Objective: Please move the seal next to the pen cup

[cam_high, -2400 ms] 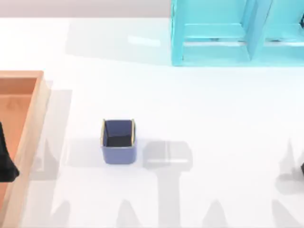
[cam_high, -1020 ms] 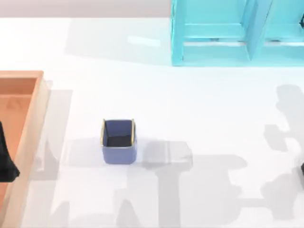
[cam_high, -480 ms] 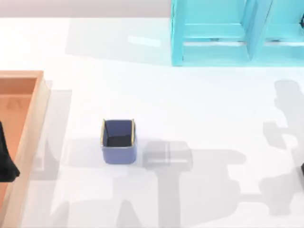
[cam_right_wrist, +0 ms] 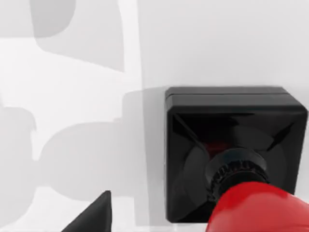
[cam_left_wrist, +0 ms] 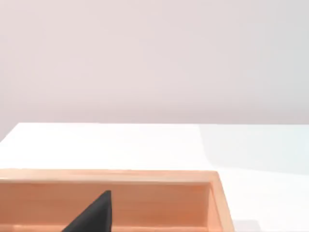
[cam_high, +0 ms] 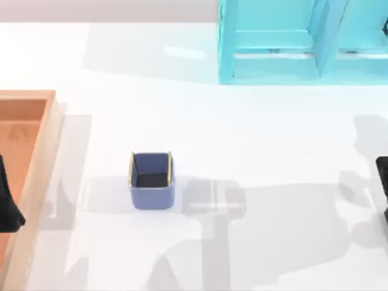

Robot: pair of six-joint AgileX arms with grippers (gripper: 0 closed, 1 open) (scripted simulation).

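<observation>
The seal stands upright on the white table, a black square block with a glossy red knob. I look almost straight down on it in the right wrist view. My right gripper hangs above the seal and touches nothing. In the top view my right arm pokes in at the right edge. The blue-violet pen cup with its gold rim stands upright left of the table's middle, far from the right arm. My left gripper is parked over the orange tray.
A large orange wooden tray lies along the left edge; its wall is in the left wrist view too. A turquoise shelf stands at the back right. White table stretches between the cup and the right edge.
A black part of my right arm has come into the top view at the right edge, and its shadows have shifted across the table's right half. The cup and left arm are unmoved.
</observation>
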